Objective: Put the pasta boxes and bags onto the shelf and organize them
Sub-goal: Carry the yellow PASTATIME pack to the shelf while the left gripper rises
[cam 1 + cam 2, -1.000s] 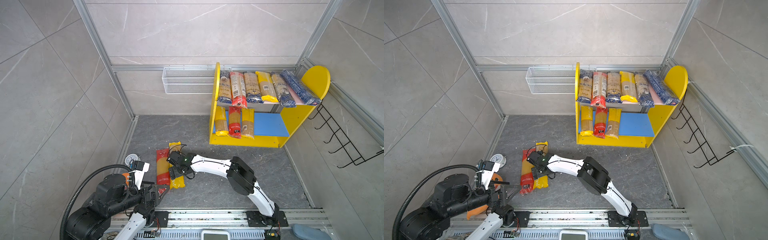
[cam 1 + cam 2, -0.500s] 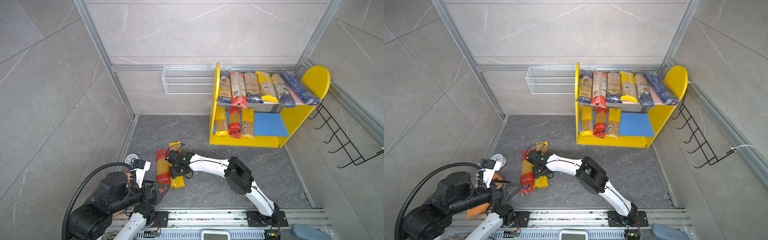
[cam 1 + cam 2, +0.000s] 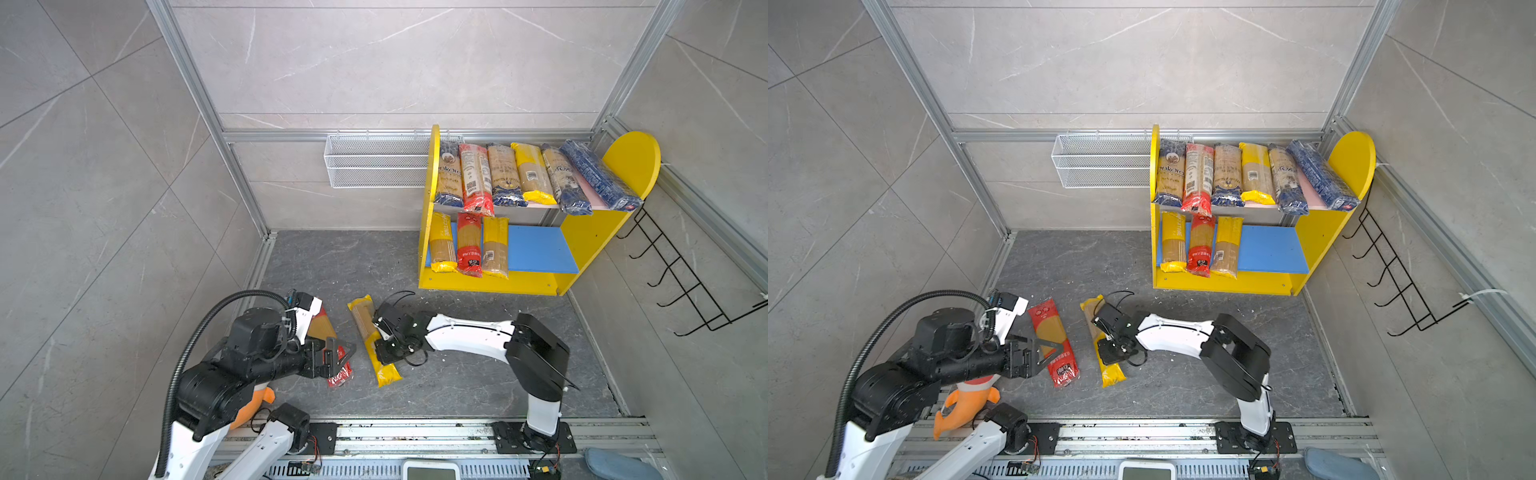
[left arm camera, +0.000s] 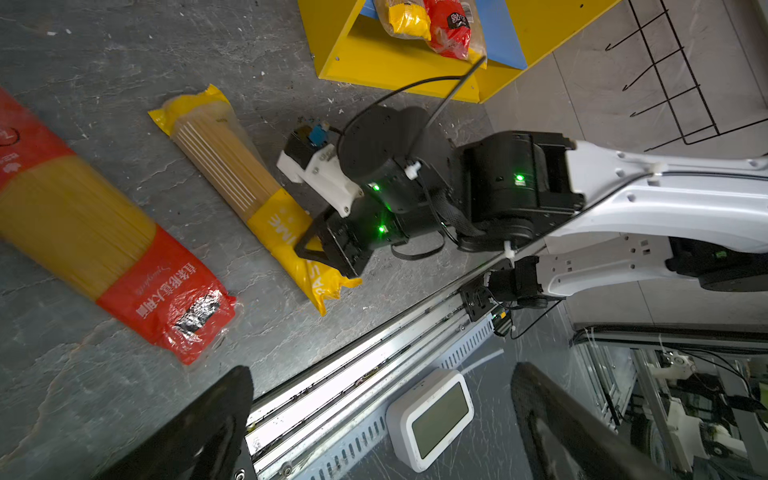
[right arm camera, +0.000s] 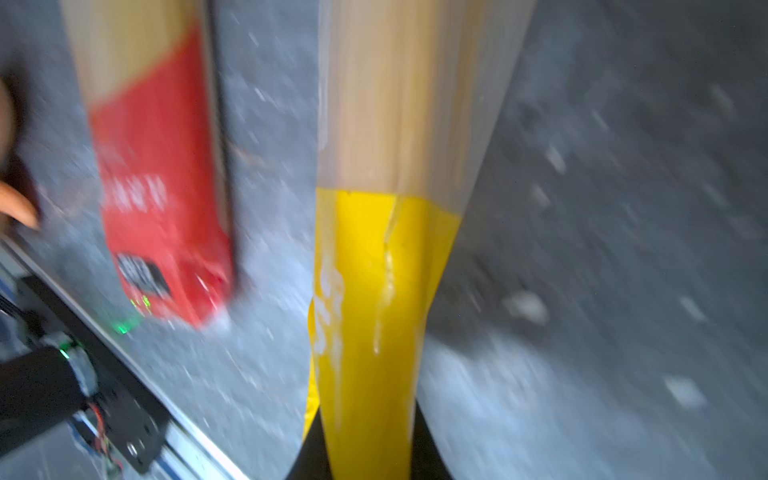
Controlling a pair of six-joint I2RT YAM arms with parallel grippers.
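Note:
A pasta bag with yellow ends lies on the grey floor. My right gripper is shut on its near half. To its left lies a red-ended pasta bag. My left gripper hovers open above it, holding nothing. The shelf stands at the back right with several packs on its upper board and three on the left of the blue lower board.
A white wire basket hangs on the back wall left of the shelf. A black hook rack is on the right wall. A metal rail with a small white display runs along the front. An orange object sits under my left arm.
My right gripper's jaws have closed on the yellow-ended bag, which has shifted a little right, away from the red one. My left arm has swung out over the red bag.

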